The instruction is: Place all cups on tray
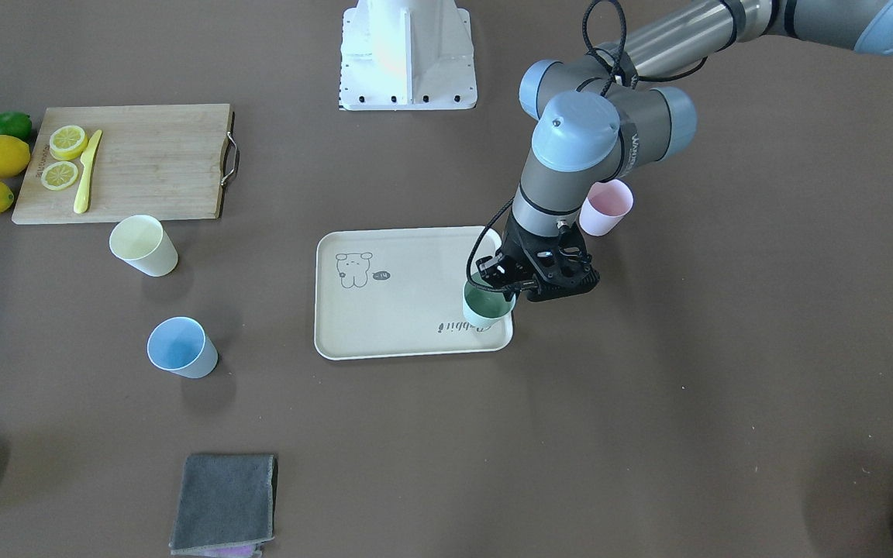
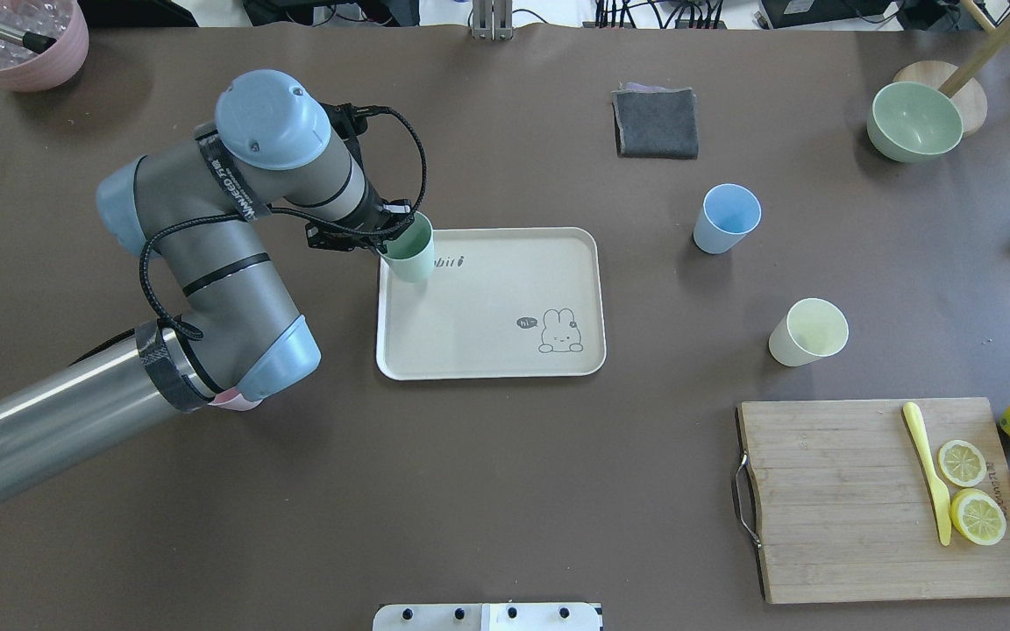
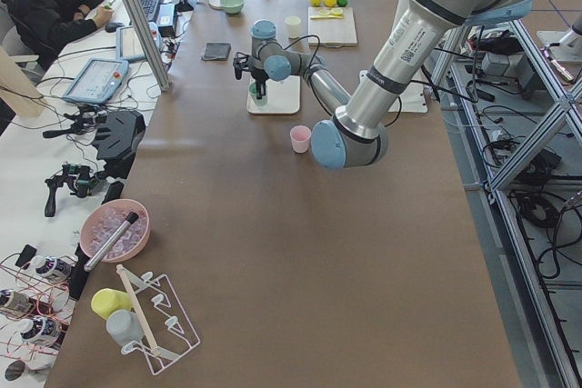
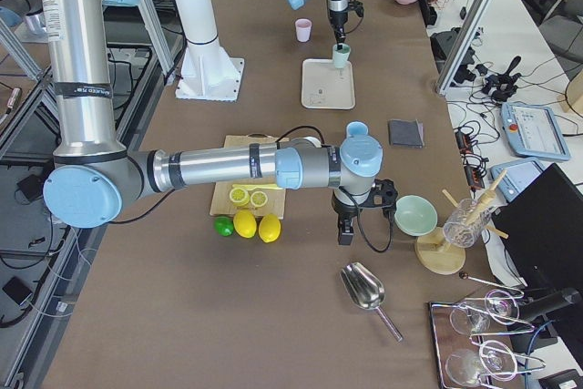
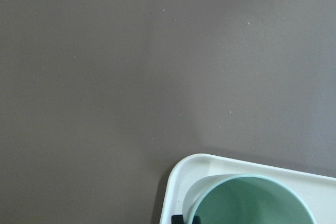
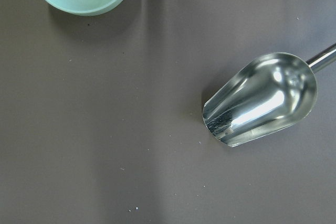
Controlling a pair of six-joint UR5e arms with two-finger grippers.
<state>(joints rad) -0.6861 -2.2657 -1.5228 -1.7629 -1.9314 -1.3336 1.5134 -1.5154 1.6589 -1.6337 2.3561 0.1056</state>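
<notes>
Tabletop (image 2: 505, 491): tray (image 2: 487, 298) lies right under the left gripper (image 2: 387, 235), which is clamped on the mint green cup (image 2: 410, 254) rim. The cup is in the tray corner nearest the gripper, likely being set down with room left for three more. Blue cup (image 2: 726, 217) and yellow cup (image 2: 807, 331) are well apart, beyond the tray. Pink cup (image 1: 606, 206) is just behind the gripper: plain in the front view, mostly hidden by the left arm (image 2: 207, 263) overhead. Right gripper (image 4: 346, 225) shows only in the side view, so can't tell its state.
</notes>
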